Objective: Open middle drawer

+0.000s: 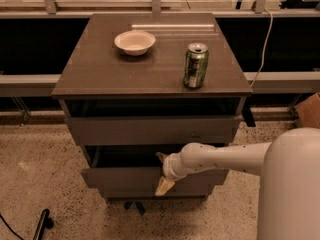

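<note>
Grey-brown bench [150, 71] with drawers stacked in its front, viewed from above and in front. On top: white bowl [134, 42] toward the back left, green can [195, 65] upright toward the right, the two well apart. Top drawer [150, 130] sits a bit proud of the body, with a dark gap above its front. Middle drawer [117, 178] is directly below it. It also stands out from the body, with a dark opening above its front edge. White arm [225, 156] comes in from the right, out of the big white robot body at the lower right corner, and crosses the right half of the middle drawer's front. Hand [162, 173] is at that front, roughly mid-width, overlapping its upper edge. It's wide open, not clamped on the edge. Speckled floor [40, 184] all round. White cord [265, 39] hangs behind the bench on the right, and a cardboard box [310, 109] is at the right edge.
</note>
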Motion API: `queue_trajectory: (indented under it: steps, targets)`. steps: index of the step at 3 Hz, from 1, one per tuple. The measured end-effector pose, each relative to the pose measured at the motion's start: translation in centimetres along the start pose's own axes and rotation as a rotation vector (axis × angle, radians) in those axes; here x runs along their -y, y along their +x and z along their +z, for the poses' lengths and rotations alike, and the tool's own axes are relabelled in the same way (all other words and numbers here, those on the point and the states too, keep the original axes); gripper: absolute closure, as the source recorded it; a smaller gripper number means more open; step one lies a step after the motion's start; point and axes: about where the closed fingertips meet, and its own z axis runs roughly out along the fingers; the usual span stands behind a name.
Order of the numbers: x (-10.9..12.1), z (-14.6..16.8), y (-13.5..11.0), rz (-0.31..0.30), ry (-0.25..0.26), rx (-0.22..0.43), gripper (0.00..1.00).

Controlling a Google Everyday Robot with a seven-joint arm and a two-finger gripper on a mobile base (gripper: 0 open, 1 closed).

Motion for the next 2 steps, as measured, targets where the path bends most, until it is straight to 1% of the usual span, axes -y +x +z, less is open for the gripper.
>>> queue_trajectory:
  steps: [1, 2]
  targets:
    - [-2.2, 0.2, 0.6, 0.049, -0.033, 0.001, 0.40]
    - [-4.2, 0.7, 0.6, 0.085, -0.089, 0.005, 0.63]
